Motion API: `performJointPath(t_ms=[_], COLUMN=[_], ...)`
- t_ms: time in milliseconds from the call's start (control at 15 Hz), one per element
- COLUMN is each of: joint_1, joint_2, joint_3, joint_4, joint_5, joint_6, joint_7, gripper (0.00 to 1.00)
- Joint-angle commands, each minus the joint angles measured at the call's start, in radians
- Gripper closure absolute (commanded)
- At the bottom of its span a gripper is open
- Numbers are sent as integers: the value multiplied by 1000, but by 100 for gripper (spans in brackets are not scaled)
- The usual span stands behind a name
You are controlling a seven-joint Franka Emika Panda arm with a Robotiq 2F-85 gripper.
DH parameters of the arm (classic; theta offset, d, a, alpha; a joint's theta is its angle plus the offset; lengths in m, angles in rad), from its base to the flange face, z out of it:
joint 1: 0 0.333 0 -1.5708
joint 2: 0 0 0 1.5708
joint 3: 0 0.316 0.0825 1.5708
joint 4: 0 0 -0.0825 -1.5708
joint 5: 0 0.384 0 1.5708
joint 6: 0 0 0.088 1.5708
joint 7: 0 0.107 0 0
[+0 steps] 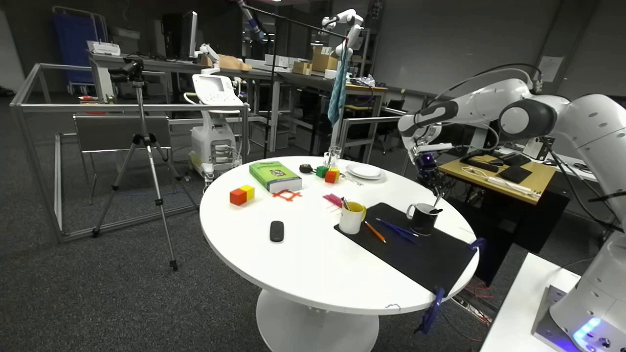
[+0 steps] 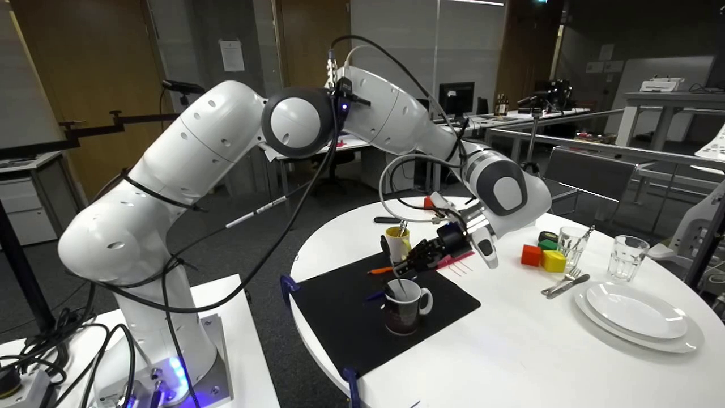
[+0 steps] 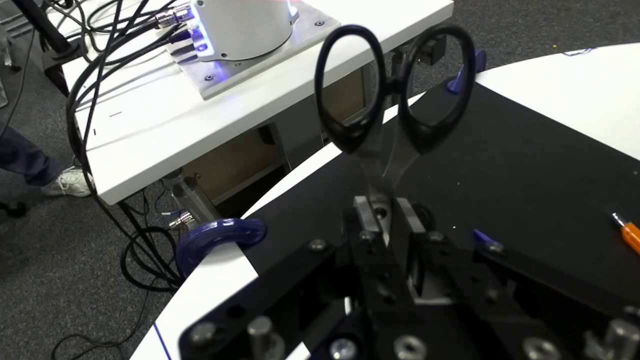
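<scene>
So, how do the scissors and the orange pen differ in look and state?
The scissors have two black handle loops; the orange pen has a slim orange barrel. The gripper holds the scissors, while the orange pen lies on the black mat. Both show some silvery metal.

In an exterior view, we are holding our arm (image 2: 391, 110) in a high arch from the base (image 2: 153, 340) at the left, our wrist (image 2: 507, 192) hanging low at the right. Our gripper (image 2: 398, 267) is pointing down leftward, and its fingers (image 3: 366, 215) are pinching almost together.
</scene>
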Motion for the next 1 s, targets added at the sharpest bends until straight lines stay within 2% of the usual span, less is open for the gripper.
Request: performJointPath(t_ms=[0,933], joint_1=[-15,7], joint_2=[18,19], joint_3=[17,46], joint_4=[35,-38], joint_5=[4,5], joint_6=[-4,191], joint_7=[-27,-36], gripper=[97,97])
